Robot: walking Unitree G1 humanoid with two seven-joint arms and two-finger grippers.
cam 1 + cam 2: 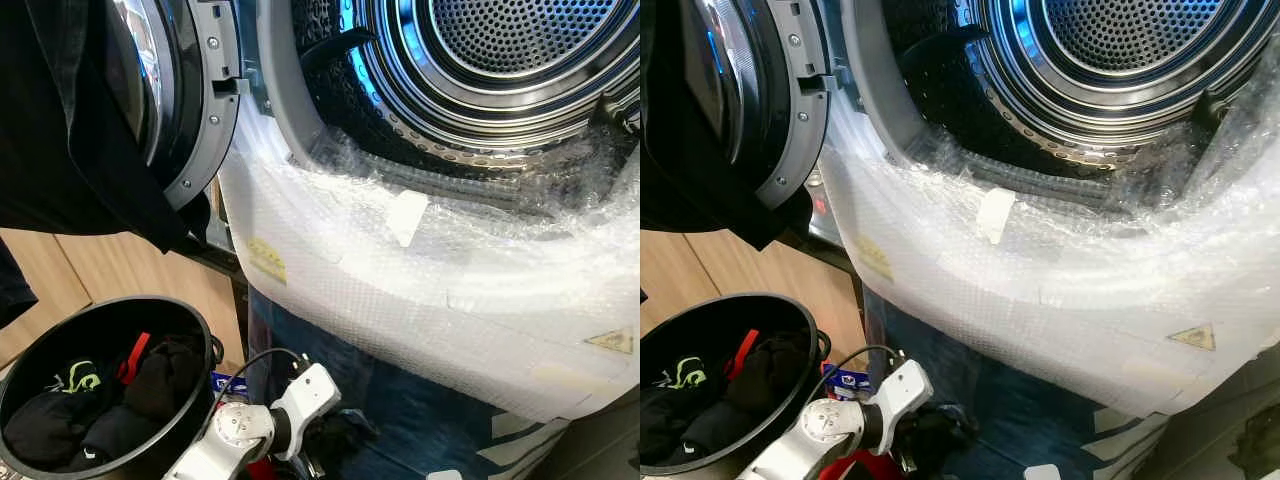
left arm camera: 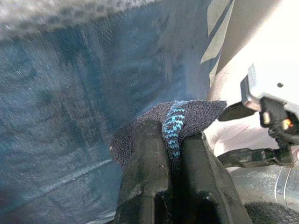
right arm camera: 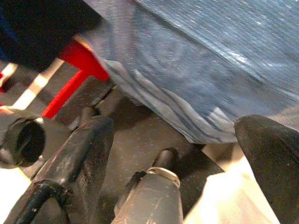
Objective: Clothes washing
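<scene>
You've got the washer (image 1: pixel 420 300) wrapped in bubble film, door (image 1: pixel 190 100) swung open w/ dark clothes draped over it, drum (image 1: pixel 500 60) bare. Black bucket (image 1: pixel 190 320) of dark laundry sits at the washer's lower left. Left gripper (image 2: pixel 174 140) is low by the front panel, jaws closed tight on a navy sock (image 2: pixel 173 121). Right gripper (image 3: pixel 187 140): fingers spread wide, holding nothing.

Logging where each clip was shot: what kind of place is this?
Likely a home laundry corner: an open front-loading washer drum wrapped in bubble wrap, and a black basket of dark clothes. The left gripper pinches a knit sock.
</scene>
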